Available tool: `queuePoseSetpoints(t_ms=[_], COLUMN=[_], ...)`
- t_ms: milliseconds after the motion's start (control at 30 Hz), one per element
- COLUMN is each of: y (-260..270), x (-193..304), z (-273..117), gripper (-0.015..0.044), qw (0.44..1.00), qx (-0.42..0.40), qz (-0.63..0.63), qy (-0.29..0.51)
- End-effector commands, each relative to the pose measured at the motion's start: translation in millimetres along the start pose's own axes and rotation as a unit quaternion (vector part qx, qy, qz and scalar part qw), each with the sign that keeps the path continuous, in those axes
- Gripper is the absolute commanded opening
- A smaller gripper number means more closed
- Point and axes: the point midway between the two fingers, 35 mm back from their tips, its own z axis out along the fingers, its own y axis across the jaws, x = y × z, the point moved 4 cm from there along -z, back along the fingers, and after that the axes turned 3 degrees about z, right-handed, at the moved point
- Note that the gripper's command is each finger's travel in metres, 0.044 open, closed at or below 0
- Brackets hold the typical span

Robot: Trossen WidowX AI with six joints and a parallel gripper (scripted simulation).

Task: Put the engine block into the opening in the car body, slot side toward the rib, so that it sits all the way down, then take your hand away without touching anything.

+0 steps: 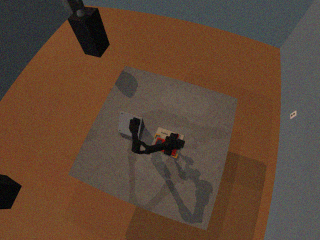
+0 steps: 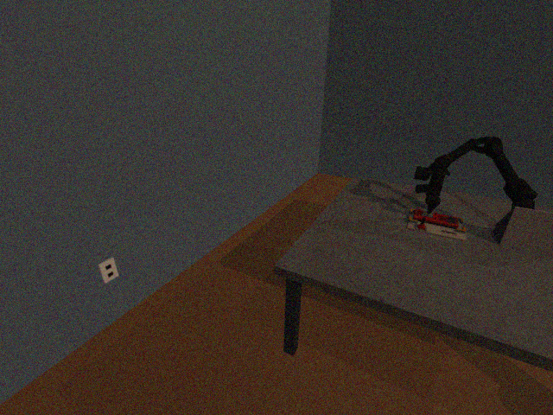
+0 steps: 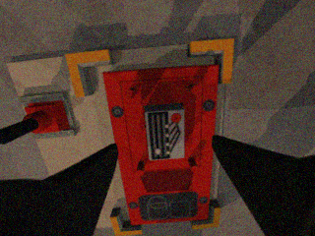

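The red car body [image 1: 174, 151] [image 2: 446, 219] [image 3: 167, 179] lies between yellow corner brackets [image 3: 227, 61] on a pale tray [image 1: 162, 130] [image 2: 440, 231] [image 3: 89, 143]. The small grey engine block [image 3: 169, 143], with dark slots, slanted bars and a red dot on top, sits in the middle of the car body, roughly square to it. Its depth and the rib cannot be made out. My gripper [image 2: 429, 211] [image 3: 164, 145] is open, with one fingertip out by each long side of the car body and the engine block between, not touched by either finger.
A red square piece [image 3: 56, 115] with a black rod [image 3: 17, 131] is at the tray's left in the wrist view. A light grey box [image 1: 124, 125] [image 2: 536, 227] stands by the arm's base. The grey table [image 1: 180, 98] [image 2: 379, 268] carries the arm's shadows.
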Motion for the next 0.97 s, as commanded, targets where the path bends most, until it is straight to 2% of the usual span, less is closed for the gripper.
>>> queuePoseSetpoints(t_ms=[0, 400, 933], y=[-1.4, -1.4, -1.4], x=[-1.6, -1.6, -1.6], z=[-1.3, -1.3, -1.3], gripper=[0.0309, 0.0000, 0.0000], qw=[1.000, 1.000, 1.000], qx=[0.002, 0.002, 0.002], qz=[0.003, 0.003, 0.003], qy=[-0.001, -0.001, -0.001])
